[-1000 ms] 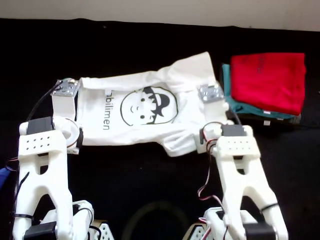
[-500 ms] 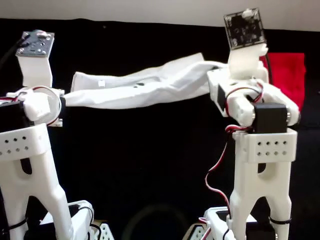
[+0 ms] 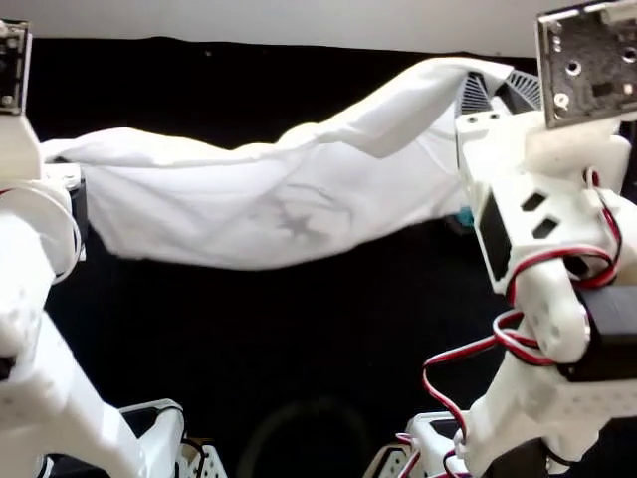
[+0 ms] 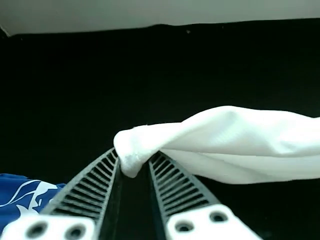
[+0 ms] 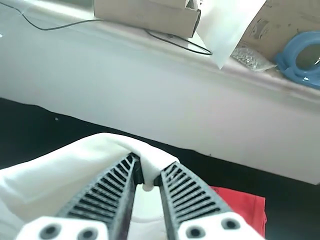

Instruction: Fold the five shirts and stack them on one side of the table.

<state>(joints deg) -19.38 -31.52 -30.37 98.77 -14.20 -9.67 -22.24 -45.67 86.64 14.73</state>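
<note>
Shirt, white, with a faint grey print showing through the cloth near its middle: held up over the black desk, stretched as a long sagging band from the left edge of the high view to its upper right.

Left pincer: closed on one bunched corner of the shirt. At lower centre of the left wrist view, two dark ribbed fingers with cloth squeezed between the tips, and the rest of the shirt running off to the right edge of that picture. Blue shirt with white pattern in the lower left corner of the same picture, lying on the desk, well apart from the white cloth.

Right pincer: also closed on the shirt. At lower centre of the right wrist view, a fold of cloth pinched between the tips, with the shirt falling away to the lower left. Red shirt at lower right of that picture, on the desk. Behind the desk a white wall, and along the top of the picture a cardboard box, a thin cable and a blue ring.

In the high view, left arm along the left edge and right arm standing tall at the right. Small teal piece just beside the right arm, under the edge of the shirt; cannot tell what.
</note>
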